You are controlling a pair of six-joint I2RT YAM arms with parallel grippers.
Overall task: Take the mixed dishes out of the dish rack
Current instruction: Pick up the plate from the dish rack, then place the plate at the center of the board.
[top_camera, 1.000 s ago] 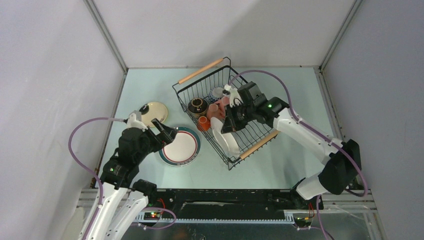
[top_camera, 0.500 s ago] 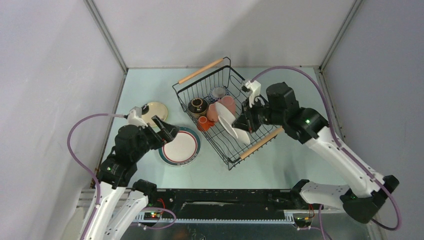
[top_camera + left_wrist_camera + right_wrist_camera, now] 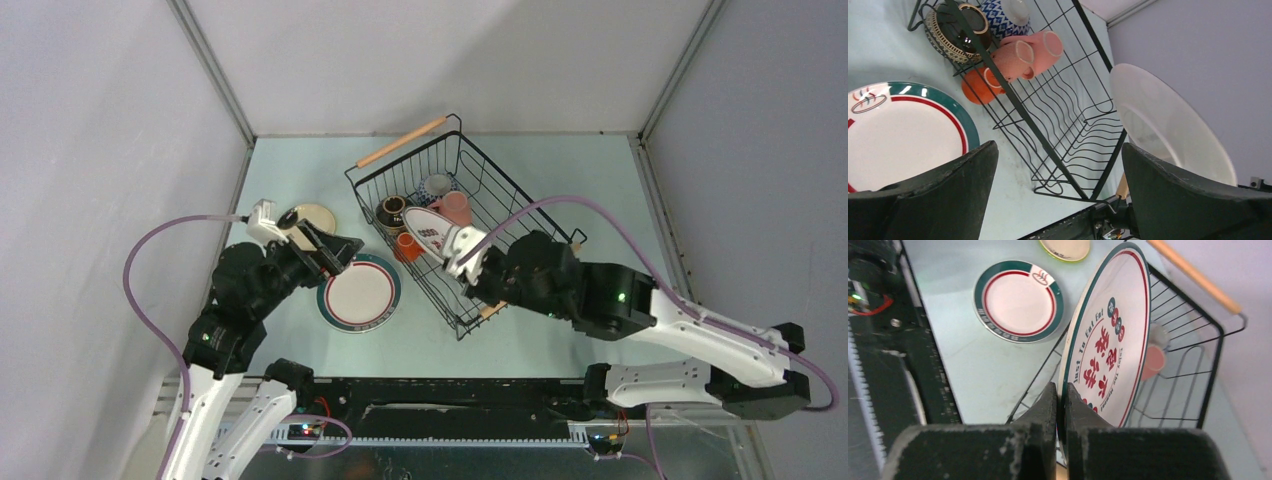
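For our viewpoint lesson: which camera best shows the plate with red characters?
The right wrist view: the plate fills it, lettering legible, rim pinched by the right tool. The top view shows it small, over the dish rack; the left wrist view, only a white side.

One black wire dish rack (image 3: pixel 500 185) with two wooden handles (image 3: pixel 402 141). Eight dishes in view: two green-rimmed plates, namely a red-lettered plate (image 3: pixel 1108 340) and a red-ringed plate (image 3: pixel 1018 300); one cream saucer (image 3: pixel 312 218); two pink mugs (image 3: pixel 1015 60); one orange cup (image 3: pixel 979 86); one dark patterned cup (image 3: pixel 959 25); one blue-and-white bowl (image 3: pixel 1005 15).
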